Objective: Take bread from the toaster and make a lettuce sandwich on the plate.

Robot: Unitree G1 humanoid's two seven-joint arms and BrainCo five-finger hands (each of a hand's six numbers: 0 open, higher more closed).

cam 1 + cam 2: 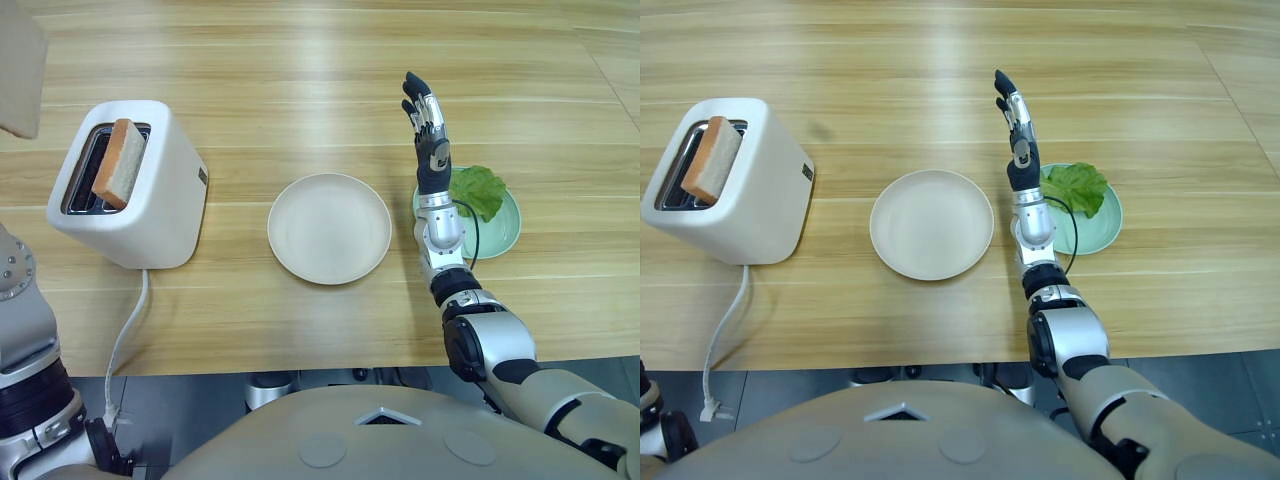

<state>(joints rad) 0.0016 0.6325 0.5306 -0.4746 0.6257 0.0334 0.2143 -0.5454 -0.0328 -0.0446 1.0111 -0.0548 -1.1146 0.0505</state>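
The right hand (430,135) is hovering released, fingers straight, just right of the cream plate (329,228) on the desk (300,60). A bread slice (120,162) is standing in the white toaster (165,200) left of the plate. Lettuce (482,188) is lying on a green dish (505,235) to the plate's right.

A white toaster (140,200) stands upright on the wooden worktop (300,80) at the left, its cord trailing off the near edge. One slice of bread (120,162), pale with a brown crust, stands tilted out of a top slot; the other slot looks dark, and its contents cannot be told. A round cream plate (329,227) lies bare in the middle. To its right, a leaf of green lettuce (482,188) rests on a small pale-green dish (505,235).
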